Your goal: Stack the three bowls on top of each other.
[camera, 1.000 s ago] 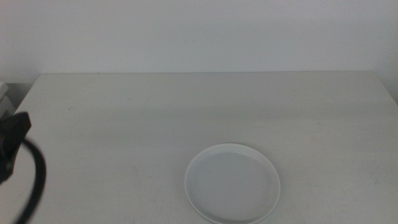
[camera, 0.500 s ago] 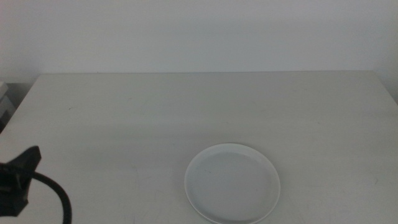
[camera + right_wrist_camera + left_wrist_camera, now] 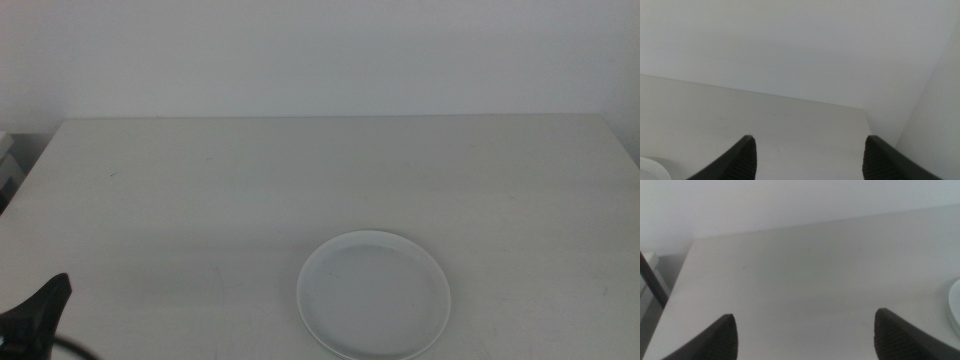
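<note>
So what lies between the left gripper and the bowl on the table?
Nothing: in the middle view only bare table separates the left gripper, at the bottom-left corner, from the white bowl.

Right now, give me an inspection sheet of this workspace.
Surface: pale table, bare apart from one stack.
Job's things: a bowl near the front edge; a second rim seems to show beneath it, colours not tellable.
Clutter: nothing seen.
Grippers: left gripper open and empty, raised above the table's front left corner; right gripper open and empty, out of the middle view.
Cables: a dark cable by the left gripper.
Surroundings: plain white wall.
</note>
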Action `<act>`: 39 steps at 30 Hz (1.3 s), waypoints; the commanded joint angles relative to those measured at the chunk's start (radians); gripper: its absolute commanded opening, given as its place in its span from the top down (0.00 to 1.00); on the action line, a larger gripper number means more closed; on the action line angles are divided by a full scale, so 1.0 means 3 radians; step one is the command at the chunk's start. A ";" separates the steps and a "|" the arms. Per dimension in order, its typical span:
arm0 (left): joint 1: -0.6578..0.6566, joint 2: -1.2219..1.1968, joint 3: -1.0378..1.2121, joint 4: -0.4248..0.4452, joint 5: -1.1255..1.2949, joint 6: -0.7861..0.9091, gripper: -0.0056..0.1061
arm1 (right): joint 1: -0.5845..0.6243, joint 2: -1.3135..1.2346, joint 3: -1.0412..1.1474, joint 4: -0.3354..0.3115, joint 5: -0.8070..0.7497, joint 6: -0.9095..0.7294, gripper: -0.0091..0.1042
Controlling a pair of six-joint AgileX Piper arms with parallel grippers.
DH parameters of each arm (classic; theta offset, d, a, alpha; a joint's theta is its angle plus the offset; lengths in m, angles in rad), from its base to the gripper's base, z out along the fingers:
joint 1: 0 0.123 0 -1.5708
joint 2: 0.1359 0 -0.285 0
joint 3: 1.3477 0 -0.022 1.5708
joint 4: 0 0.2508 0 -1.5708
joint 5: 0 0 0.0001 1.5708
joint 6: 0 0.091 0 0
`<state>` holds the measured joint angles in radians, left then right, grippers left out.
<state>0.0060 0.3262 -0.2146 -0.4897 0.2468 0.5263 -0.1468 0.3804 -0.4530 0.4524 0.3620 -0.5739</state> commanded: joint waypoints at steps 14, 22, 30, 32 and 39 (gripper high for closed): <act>-0.0020 -0.1169 0.0620 -0.0068 -0.0236 -0.0019 0.01 | -0.0009 -0.0788 0.0853 -0.0578 -0.0229 -0.0042 0.44; -0.0020 -0.1183 0.0802 -0.0064 -0.0276 -0.0019 0.01 | -0.0009 -0.1189 0.1394 -0.0582 -0.0240 -0.0042 0.44; -0.0020 -0.1183 0.0802 -0.0066 -0.0301 -0.0019 0.01 | -0.0009 -0.1392 0.1585 -0.0586 -0.0233 -0.0042 0.44; -0.0020 -0.1183 0.0802 -0.0066 -0.0280 -0.0019 0.01 | -0.0009 -0.1392 0.1585 -0.0595 -0.0231 -0.0042 0.44; -0.0022 -0.1177 0.0802 -0.0066 -0.0249 -0.0019 0.01 | -0.0009 -0.1392 0.1585 -0.0594 -0.0225 -0.0042 0.44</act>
